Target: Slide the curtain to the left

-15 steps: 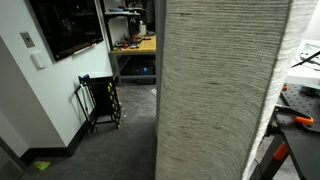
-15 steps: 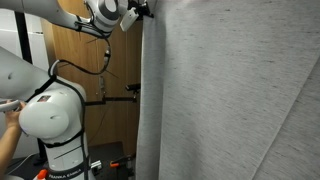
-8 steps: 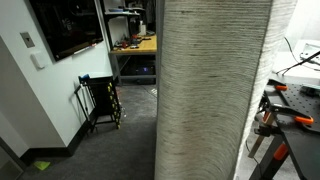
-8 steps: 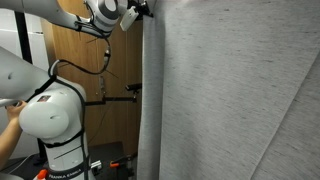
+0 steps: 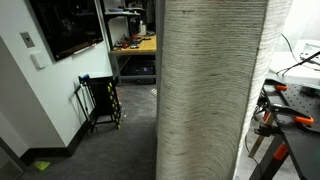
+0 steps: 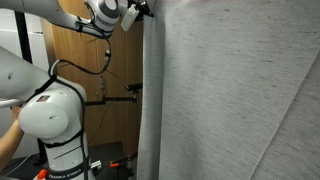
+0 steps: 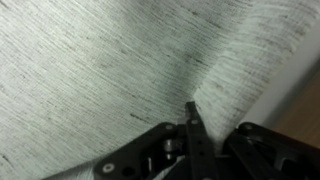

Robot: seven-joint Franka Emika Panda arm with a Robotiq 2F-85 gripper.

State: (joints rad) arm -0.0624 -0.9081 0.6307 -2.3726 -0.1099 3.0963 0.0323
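The grey-beige ribbed curtain [image 5: 210, 90] hangs full height and fills the middle of an exterior view. It covers the right two thirds of the other exterior view [image 6: 230, 90]. My gripper [image 6: 146, 10] is high up at the curtain's left edge, near the top of the frame. In the wrist view the curtain [image 7: 100, 60] fills the picture. A fold of its edge runs down between the two dark fingers of the gripper [image 7: 215, 125], which look closed on the fabric.
The robot's white base [image 6: 50, 115] stands before a wooden door [image 6: 100, 75]. A workbench with orange clamps [image 5: 290, 112] is right of the curtain. A black folding cart [image 5: 100, 100], a desk [image 5: 135, 45] and a dark wall screen [image 5: 65, 25] are to the left.
The curtain's right edge has shifted left in an exterior view, uncovering more of the workbench. The gripper has barely moved in the other exterior view.
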